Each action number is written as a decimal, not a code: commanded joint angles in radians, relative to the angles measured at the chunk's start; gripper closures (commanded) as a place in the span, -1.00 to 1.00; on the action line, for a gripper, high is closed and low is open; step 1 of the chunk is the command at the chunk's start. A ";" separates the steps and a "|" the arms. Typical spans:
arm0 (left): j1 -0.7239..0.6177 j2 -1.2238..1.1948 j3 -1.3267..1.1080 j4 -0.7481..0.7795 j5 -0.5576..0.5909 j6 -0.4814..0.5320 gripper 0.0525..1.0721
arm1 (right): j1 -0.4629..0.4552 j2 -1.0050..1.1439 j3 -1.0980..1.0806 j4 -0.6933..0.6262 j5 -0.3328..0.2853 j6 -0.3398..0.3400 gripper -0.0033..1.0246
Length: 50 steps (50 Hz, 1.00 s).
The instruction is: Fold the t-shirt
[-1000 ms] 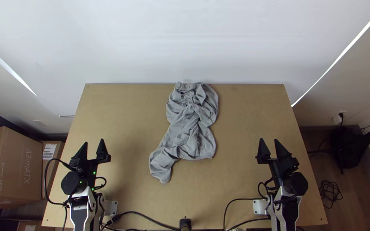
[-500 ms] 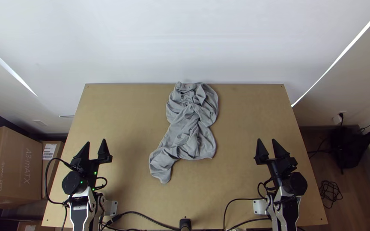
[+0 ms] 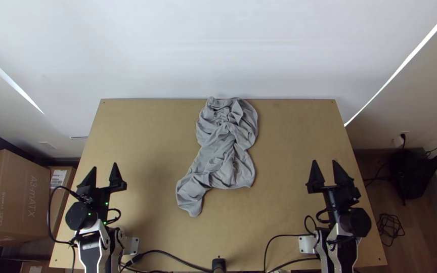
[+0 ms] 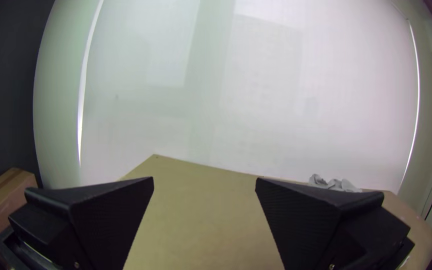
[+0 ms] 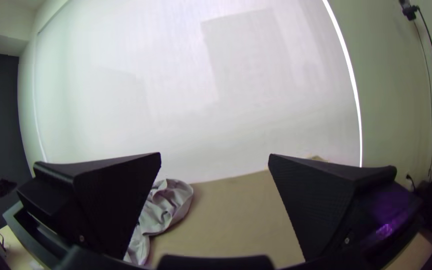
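My left pincer (image 3: 104, 166) is open, its two black fingers apart with nothing between them; my right pincer (image 3: 324, 161) is open too, and just as bare of cloth; both point toward the far side of the table (image 3: 279, 212), one on each side of the grey shirt (image 3: 223, 156) and well apart from it; the shirt lies bunched and wrinkled around the middle, running from the far edge to a narrow end that trails nearer and to my left.
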 commanded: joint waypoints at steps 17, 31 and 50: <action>-0.054 0.401 0.460 -0.005 0.080 -0.034 -0.91 | 0.090 0.526 0.525 0.078 0.000 -0.119 -0.93; -0.086 0.606 0.813 -0.233 0.080 -0.078 -0.91 | 0.291 0.843 0.898 -0.044 -0.002 -0.240 -0.93; -0.037 0.648 0.980 -0.453 0.062 -0.113 -0.91 | 0.713 1.055 1.045 -0.161 0.018 -0.430 -0.93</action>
